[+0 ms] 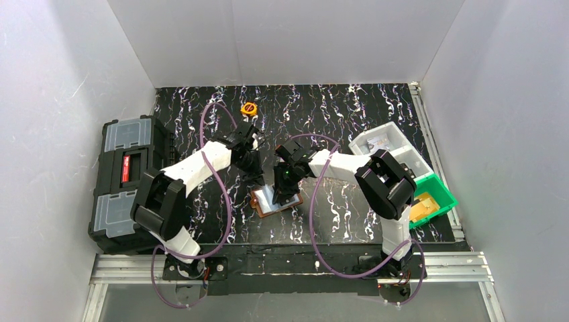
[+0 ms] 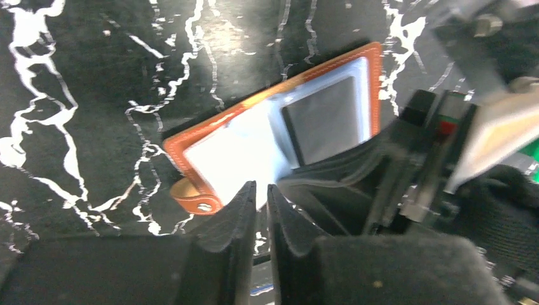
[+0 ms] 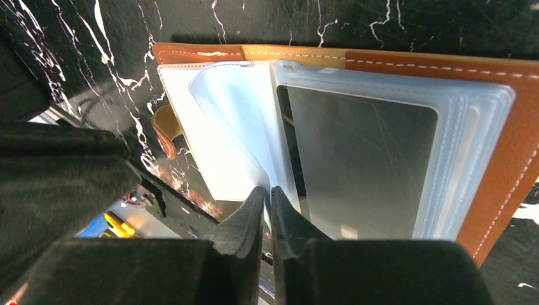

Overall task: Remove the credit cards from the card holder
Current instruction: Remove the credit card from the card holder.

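Your small brown leather two-leaf card holder (image 3: 492,127) lies open and flat on the black white-veined table (image 1: 349,114), between the two arms. Its stack of pale clear plastic pockets (image 3: 232,127) faces up. One credit card (image 3: 362,165), a flat rectangle showing dark grey through its sleeve, sits in the top pocket of one leaf.

Your right gripper (image 3: 267,192) has its fingers nearly together at the edge of a clear pocket, and you cannot tell whether it pinches that film. Your left gripper (image 2: 260,190) is drawn in to a thin slit in the air, just off the holder's far edge. Nothing shows in the slit.

To do this step well, you probably want the left fingers pressing the leather leaf down. The right should catch the card's own edge, not the film. Draw it out along the pocket's mouth, or the whole holder may lift.

No brand or writing is readable on the card or the leather. The red label on the black toolbox (image 1: 127,174) is too small to read.
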{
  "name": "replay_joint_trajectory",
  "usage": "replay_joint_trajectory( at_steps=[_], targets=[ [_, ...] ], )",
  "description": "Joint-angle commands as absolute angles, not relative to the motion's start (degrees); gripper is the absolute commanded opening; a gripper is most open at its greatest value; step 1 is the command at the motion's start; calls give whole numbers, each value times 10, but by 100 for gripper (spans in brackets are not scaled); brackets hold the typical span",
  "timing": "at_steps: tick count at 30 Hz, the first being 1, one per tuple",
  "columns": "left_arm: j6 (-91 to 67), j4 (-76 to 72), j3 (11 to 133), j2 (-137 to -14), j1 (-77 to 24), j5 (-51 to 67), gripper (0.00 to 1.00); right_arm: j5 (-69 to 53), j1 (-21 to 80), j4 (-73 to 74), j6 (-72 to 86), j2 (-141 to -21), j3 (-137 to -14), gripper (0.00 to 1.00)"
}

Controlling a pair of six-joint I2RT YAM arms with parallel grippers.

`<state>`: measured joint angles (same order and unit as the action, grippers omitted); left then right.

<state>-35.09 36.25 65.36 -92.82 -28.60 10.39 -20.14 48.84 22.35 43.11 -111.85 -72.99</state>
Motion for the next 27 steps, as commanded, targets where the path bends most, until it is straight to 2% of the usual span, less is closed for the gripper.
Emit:
replay_joint_trajectory(
  at_steps=[1,6,11,23,27],
  targets=[
    [-378,343,678,-942,-285,161,14,-207,492,210,435,-1118,-751,19],
    [-402,310,684,-974,-284,174,16,-208,493,199,438,-1104,-744,23],
    [-402,308,702,-1000,-281,187,15,-212,493,185,444,-1099,-730,23],
    [-374,314,685,-1040,-262,219,2,-202,493,179,438,-1065,-709,26],
    [-362,322,682,-1037,-255,220,0,-198,493,184,435,-1045,-708,33]
  ],
)
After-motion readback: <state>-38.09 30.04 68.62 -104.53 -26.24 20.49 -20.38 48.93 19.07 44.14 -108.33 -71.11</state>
